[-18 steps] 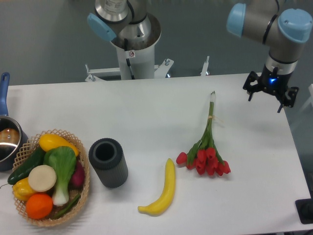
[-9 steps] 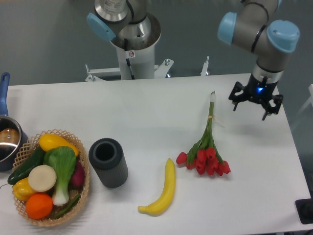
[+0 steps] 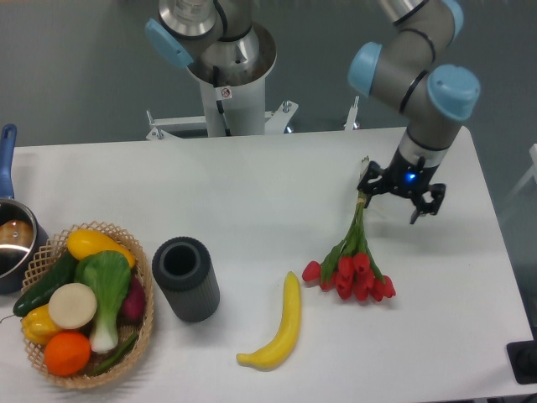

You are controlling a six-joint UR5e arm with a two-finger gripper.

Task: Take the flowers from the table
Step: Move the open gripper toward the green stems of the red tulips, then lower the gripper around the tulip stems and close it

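So my gripper [image 3: 402,195] was hanging over the right half of the table [image 3: 252,193], fingers spread apart with nothing between them, and a little blue light was glowing on the wrist just above them. The near-left finger looked like it sat right by the upper end of the stems, but from this camera I couldn't tell if it was touching or just above them.

The flowers [image 3: 353,256] were flat on the tabletop: red buds bunched at the end nearer the front edge, green stems running up and slightly right toward me, thin tip ending just beside my fingers. I could make out a tie around the stems partway up.

A yellow banana [image 3: 279,326] lay just left of the buds, close but apart from them, curving toward the front edge. Further left stood a dark ribbed cylinder [image 3: 185,278], upright with its open top facing the camera. Next to that was a wicker basket [image 3: 144,306] packed with fake produce: an orange, a yellow squash, bok choy, a dark green cucumber-looking thing. At the far left edge a pot [image 3: 14,241] with a blue handle was partly cut off by the frame.
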